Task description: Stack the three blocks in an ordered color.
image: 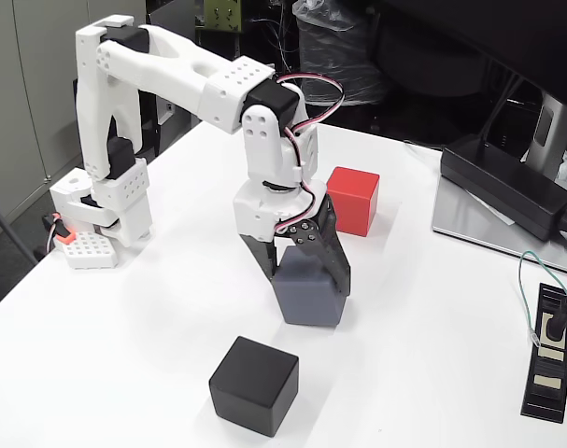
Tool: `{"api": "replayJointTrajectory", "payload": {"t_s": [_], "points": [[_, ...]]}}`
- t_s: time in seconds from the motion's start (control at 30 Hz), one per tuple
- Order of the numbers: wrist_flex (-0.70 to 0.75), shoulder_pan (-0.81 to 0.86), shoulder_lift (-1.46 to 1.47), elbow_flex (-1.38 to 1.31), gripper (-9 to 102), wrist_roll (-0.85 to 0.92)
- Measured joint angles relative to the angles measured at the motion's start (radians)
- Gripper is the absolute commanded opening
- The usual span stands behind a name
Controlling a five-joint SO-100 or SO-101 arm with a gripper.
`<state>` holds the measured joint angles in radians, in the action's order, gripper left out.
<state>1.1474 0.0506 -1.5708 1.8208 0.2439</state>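
Pincer (pixel 306 280) of the white arm (pixel 185 79) reaches down over the grey cube (pixel 306 297) near the middle of the white worktop (pixel 124 355), its two dark fingers (pixel 332 252) straddling the cube's upper part and clamped against its sides, so the cube is grasped. Whether the grey cube's base touches the worktop or sits just above it cannot be told; it looks slightly tilted. Behind it and a little to the right in the fixed view stands the red cube (pixel 353 199), near but apart. At the front, closer to the camera, the black cube (pixel 253 385) rests on the worktop, apart from the grey one. A long black power brick (pixel 503 185) lies at the right rear.
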Motion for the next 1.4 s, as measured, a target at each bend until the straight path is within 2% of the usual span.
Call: {"api": "replayJointTrajectory", "payload": {"t_s": [0.2,0.47,0.57,1.1,1.4], "points": [[0.141,0.000,-0.049,-0.074,-1,0.000],[0.347,0.000,-0.084,-0.302,-1,0.015],[0.417,-0.046,-0.086,-0.380,-1,0.054],[0.431,-0.351,-0.089,-0.451,-1,0.081],[0.431,-0.520,-0.061,-0.453,-1,-0.017]]}}
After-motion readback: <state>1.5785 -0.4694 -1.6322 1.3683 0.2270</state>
